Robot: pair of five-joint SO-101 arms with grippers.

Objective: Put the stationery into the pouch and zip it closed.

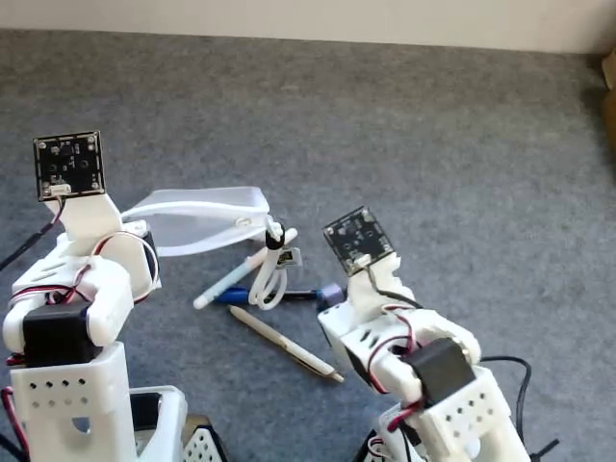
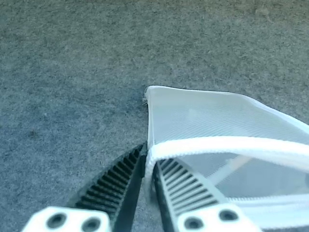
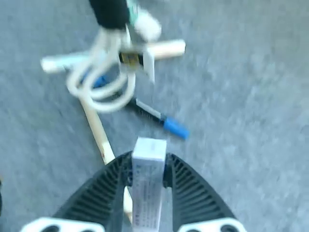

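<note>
Here left pincer (image 2: 147, 155) grips pouch (image 2: 217, 121), right pincer (image 3: 147, 162) block (image 3: 147, 191)

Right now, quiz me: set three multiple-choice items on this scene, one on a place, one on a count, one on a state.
1. Where is the left tool?
A) on the mesh pouch rim
B) on a notebook
C) over a bowl

2. How many pens lie on the carpet?
A) one
B) three
C) six

3. What state is the right tool in?
A) open, empty
B) shut on a white block
C) shut on scissors

Answers:
1 A: the tool pinches the pouch's white rim.
2 B: a white pen, a blue-tipped pen and a beige pen lie together.
3 B: the block sits clamped in it.
</note>
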